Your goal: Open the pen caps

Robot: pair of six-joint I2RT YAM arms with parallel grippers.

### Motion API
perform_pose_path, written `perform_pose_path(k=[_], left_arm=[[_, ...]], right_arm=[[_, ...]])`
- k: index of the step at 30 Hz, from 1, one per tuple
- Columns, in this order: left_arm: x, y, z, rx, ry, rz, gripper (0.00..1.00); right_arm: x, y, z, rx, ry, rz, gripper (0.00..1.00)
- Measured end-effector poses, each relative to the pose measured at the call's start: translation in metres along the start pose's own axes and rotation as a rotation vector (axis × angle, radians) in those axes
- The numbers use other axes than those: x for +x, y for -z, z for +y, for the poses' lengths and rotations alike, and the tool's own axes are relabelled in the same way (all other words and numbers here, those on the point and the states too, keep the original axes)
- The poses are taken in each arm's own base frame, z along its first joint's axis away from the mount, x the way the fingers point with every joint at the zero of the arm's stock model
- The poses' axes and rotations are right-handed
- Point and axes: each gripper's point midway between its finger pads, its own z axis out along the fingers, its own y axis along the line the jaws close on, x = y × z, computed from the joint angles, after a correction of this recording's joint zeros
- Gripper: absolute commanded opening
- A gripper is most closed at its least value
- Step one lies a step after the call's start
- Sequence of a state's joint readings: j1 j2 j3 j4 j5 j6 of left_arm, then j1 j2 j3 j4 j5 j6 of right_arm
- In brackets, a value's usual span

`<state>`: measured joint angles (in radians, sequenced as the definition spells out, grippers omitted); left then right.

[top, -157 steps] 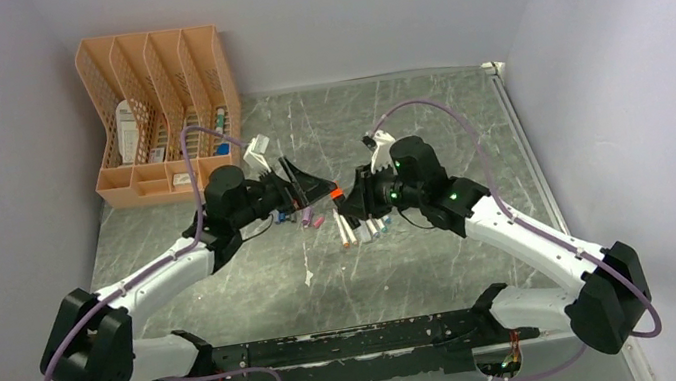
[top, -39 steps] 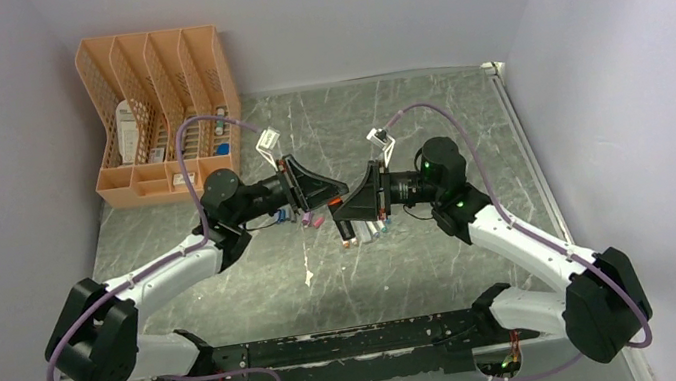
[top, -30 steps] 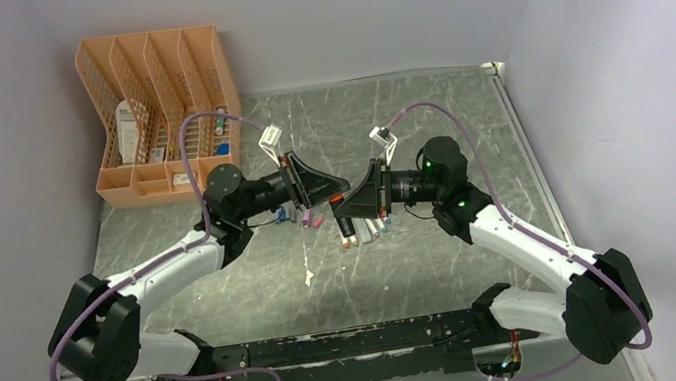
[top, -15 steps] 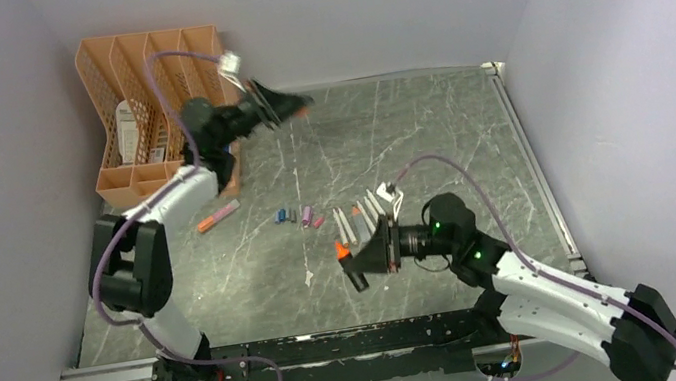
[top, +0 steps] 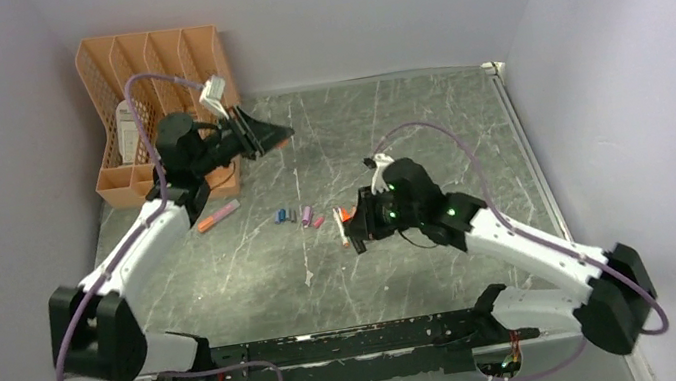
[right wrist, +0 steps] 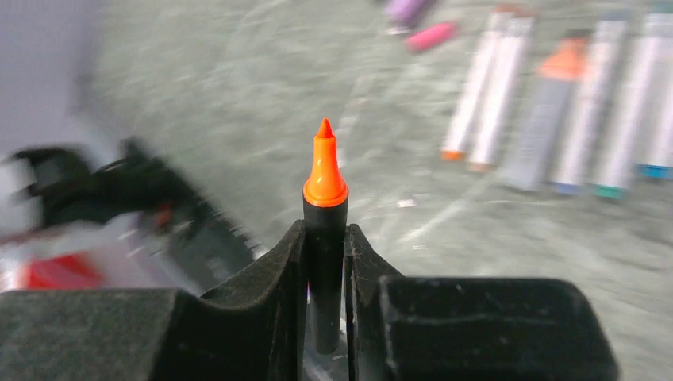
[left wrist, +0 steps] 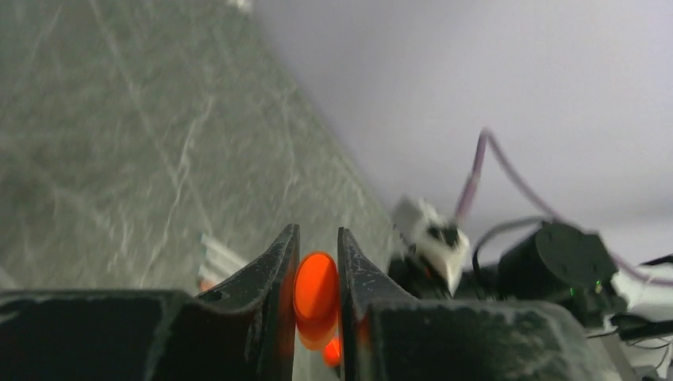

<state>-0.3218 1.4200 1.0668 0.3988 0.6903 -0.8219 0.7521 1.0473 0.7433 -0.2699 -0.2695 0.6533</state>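
Note:
My left gripper (top: 268, 140) hangs raised at the back left, shut on an orange pen cap (top: 282, 138); the left wrist view shows that cap (left wrist: 316, 287) end-on between the fingers. Over the middle of the table my right gripper (top: 351, 221) is shut on a black marker (right wrist: 324, 262), whose bare orange tip (right wrist: 324, 171) points away from the jaws. Loose caps lie in a short row on the table: blue (top: 282, 216), grey (top: 293, 215), purple (top: 306, 214) and pink (top: 318, 221). The purple cap (right wrist: 406, 9) and pink cap (right wrist: 432, 36) also show in the right wrist view.
An orange mesh file organizer (top: 152, 87) stands at the back left, close behind the left arm. A pink-orange pen (top: 218, 215) lies in front of it. Several uncapped white and grey pens (right wrist: 555, 103) lie side by side under the right gripper.
One second ago the grippers met mid-table at the capped marker. They have pulled apart: the left carried the orange cap to the back left, the right swung to the front, then back over the pens.

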Motion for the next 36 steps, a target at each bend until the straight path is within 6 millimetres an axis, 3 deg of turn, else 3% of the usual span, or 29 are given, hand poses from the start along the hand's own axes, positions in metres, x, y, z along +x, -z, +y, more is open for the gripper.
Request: perform_pose_path(k=[6, 11, 14, 19, 24, 30, 36], left_arm=[[0.061, 0.050, 0.020, -0.204, 0.024, 0.112, 0.07], [0.088, 0.076, 0.032, -0.305, 0.037, 0.171, 0.07], [0.092, 0.080, 0.034, -0.324, 0.033, 0.187, 0.07], [0.101, 0.083, 0.041, -0.341, 0.043, 0.208, 0.07], [0.108, 0.082, 0.048, -0.355, 0.060, 0.226, 0.07], [0.109, 0.082, 0.050, -0.358, 0.063, 0.229, 0.07], [0.109, 0.082, 0.050, -0.360, 0.063, 0.229, 0.07]], right_arm=[[-0.012, -0.029, -0.109, 0.520, 0.090, 0.075, 0.00], [-0.010, -0.022, -0.192, 0.863, 0.155, 0.164, 0.00], [-0.019, -0.014, -0.221, 1.000, 0.201, 0.177, 0.00], [-0.042, -0.019, -0.235, 1.083, 0.282, 0.154, 0.00], [-0.050, -0.032, -0.240, 1.084, 0.317, 0.155, 0.01], [-0.046, -0.048, -0.249, 1.085, 0.330, 0.188, 0.09], [-0.046, -0.054, -0.248, 1.062, 0.327, 0.193, 0.27]])
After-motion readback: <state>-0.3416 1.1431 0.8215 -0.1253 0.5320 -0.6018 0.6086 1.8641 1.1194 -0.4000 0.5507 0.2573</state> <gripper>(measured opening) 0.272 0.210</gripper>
